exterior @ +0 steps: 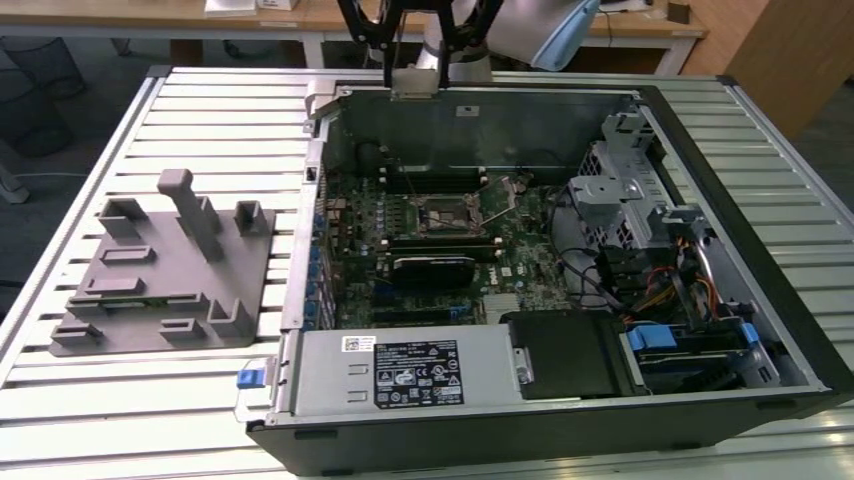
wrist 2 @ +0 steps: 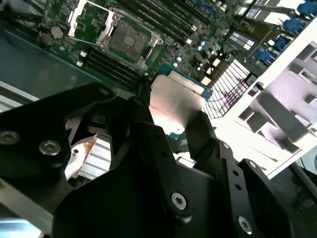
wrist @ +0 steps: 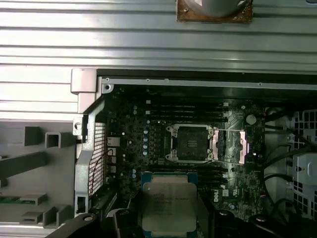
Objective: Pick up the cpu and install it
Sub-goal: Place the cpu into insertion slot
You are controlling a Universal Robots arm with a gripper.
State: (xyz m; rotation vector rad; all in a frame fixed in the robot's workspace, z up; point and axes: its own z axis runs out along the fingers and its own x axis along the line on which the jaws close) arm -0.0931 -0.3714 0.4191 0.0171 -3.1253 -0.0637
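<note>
The gripper [wrist 2: 171, 113] is clamping the cpu [wrist 2: 179, 94] by two opposite edges, its dark fingers [wrist 2: 148, 126] pressing in from either side, with the chip's silver-grey top facing the second wrist view. In the first wrist view the cpu [wrist: 168, 203] is hanging clear of the motherboard [wrist: 133, 148], apart from the socket [wrist: 190, 143] and not touching it. The socket is lying open, its metal frame showing a bare dark square in the middle, and its hinged plate [wrist: 229, 146] is folded out to one side. In the exterior view the gripper [exterior: 411, 85] is hovering over the inside of the computer case [exterior: 534, 445]. The case is lying on its side with its interior open, taking up the middle of the slatted tabletop [exterior: 134, 400] and reaching toward the edge at the exterior view's right. The grey plastic holder block [exterior: 167, 270] is sitting near the tabletop's edge at the exterior view's left, just beside the case and well apart from the gripper
</note>
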